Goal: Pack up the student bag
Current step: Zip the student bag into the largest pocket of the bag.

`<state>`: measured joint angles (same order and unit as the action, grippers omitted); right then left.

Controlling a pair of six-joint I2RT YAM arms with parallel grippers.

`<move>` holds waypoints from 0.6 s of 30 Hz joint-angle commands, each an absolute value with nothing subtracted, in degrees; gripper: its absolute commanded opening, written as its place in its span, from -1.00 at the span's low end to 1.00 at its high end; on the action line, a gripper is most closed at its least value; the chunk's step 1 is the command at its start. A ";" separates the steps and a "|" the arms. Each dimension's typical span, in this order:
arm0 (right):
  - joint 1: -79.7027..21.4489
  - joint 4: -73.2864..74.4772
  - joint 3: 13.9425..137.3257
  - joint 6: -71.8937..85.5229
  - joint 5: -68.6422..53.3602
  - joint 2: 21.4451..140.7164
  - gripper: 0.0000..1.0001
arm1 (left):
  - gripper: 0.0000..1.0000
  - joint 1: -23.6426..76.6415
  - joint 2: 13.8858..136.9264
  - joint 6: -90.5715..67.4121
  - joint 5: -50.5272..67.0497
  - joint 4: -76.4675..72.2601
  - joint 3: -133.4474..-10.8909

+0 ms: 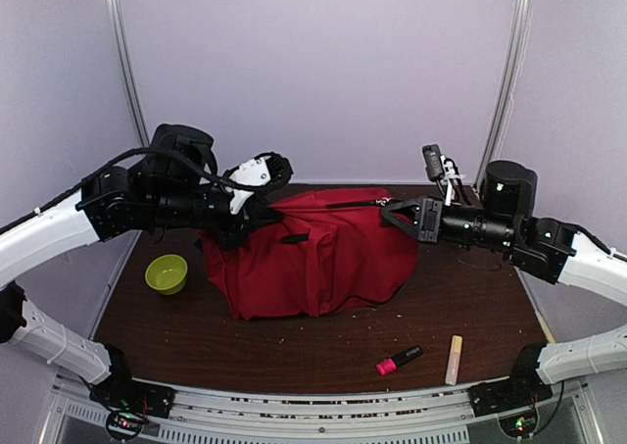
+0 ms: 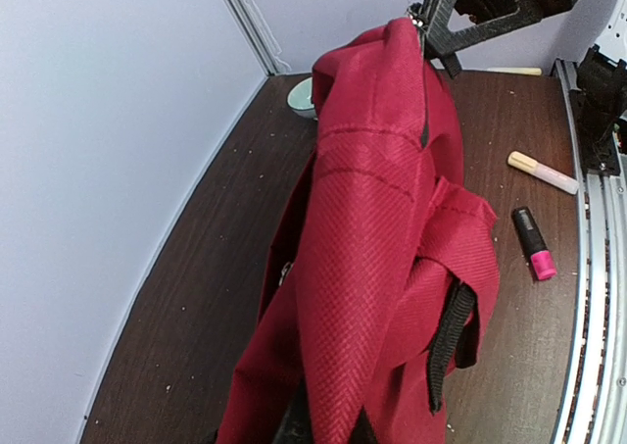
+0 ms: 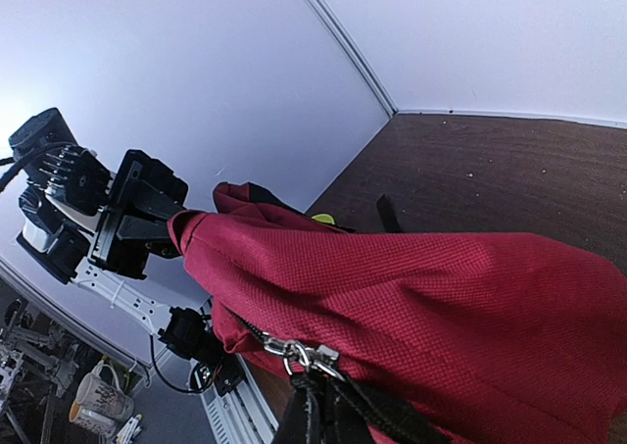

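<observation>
The student bag [image 1: 313, 253], a red fabric backpack, lies in the middle of the table with its top edge lifted and stretched between my two grippers. My left gripper [image 1: 257, 209] is shut on the bag's fabric at its left top corner; in the left wrist view the red cloth [image 2: 372, 268] runs down into the jaws [image 2: 323, 429]. My right gripper [image 1: 394, 212] is shut on the black zipper pull at the bag's right end. In the right wrist view the metal zipper slider [image 3: 294, 351] sits just ahead of the jaws [image 3: 325, 417]. The zipper line looks closed.
A green bowl [image 1: 167, 273] stands left of the bag. A pink highlighter [image 1: 399, 360] and a cream marker [image 1: 455, 359] lie near the front right edge; both also show in the left wrist view, highlighter [image 2: 534, 243] and marker [image 2: 542, 172]. White walls enclose the table.
</observation>
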<state>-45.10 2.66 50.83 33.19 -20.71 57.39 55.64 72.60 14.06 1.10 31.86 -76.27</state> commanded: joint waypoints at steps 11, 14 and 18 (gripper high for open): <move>-40.26 7.28 57.37 24.42 -36.19 55.80 -0.13 | -1.00 53.79 72.86 12.84 -2.86 28.52 -79.39; -40.01 11.19 59.73 21.43 -38.04 53.89 -0.03 | -1.00 53.79 73.12 12.90 -3.26 27.79 -79.45; -39.61 18.42 61.25 17.72 -30.88 52.54 0.01 | -1.00 53.55 73.50 12.55 -4.60 27.08 -79.69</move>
<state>-40.18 11.09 58.92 23.27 -33.74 54.57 53.84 73.43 13.74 -2.61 33.08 -76.55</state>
